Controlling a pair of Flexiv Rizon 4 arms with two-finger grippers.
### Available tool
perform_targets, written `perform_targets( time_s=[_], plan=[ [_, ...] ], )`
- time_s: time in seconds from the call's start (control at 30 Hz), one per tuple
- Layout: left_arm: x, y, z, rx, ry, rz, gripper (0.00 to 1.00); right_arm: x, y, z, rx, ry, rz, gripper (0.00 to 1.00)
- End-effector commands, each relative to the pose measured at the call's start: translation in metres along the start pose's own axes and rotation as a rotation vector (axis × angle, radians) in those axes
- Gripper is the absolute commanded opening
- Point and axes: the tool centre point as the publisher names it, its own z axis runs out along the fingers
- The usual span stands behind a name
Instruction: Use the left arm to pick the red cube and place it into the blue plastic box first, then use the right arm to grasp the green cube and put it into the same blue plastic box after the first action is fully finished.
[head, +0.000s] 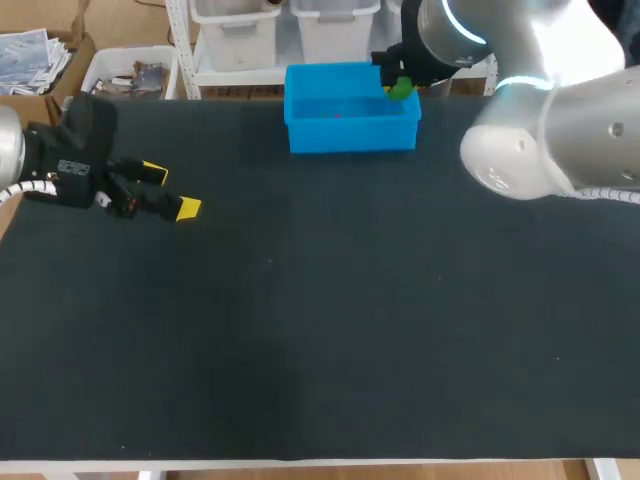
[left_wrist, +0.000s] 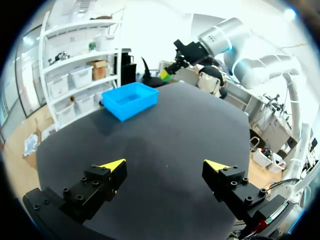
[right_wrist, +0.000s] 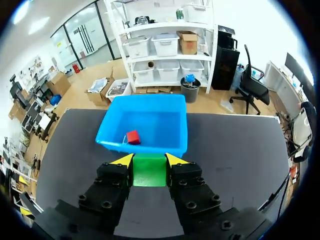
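Black table (head: 300, 350) with a blue plastic box (head: 350, 135).
Small red cube (right_wrist: 133, 137) lies inside the box; right gripper (right_wrist: 149, 161) grasps a green cube (right_wrist: 149, 170) at its rim; left gripper (head: 170, 190) released, well apart.

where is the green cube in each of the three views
Head view: the green cube is at the far right corner of the blue plastic box, in the right gripper.
Left wrist view: the green cube is far ahead, beyond the box, small, in the right gripper.
Right wrist view: the green cube is between its own fingers, beside the box's wall.
Shared landmark: the blue plastic box.
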Motion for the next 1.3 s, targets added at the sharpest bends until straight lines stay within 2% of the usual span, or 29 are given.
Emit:
perform_targets(
  time_s=[0.03,0.27,0.57,0.9,1.3],
  plan=[
    [0.003,0.000,0.000,0.002,-0.014,0.003,1.00,-0.024,0.002,0.032,-0.009,0.028,0.000,0.00],
    [0.003,0.000,0.000,0.002,-0.014,0.003,1.00,-0.046,-0.001,0.058,-0.017,0.019,0.000,0.00],
    [0.003,0.000,0.000,0.002,-0.014,0.003,1.00,-0.063,-0.009,0.081,-0.017,0.018,0.023,0.00],
    [0.003,0.000,0.000,0.002,-0.014,0.003,1.00,-0.062,-0.011,0.103,-0.009,0.029,0.000,0.00],
    [0.003,0.000,0.000,0.002,-0.014,0.003,1.00,-0.050,-0.018,0.132,0.008,0.074,0.001,0.00]
  ],
)
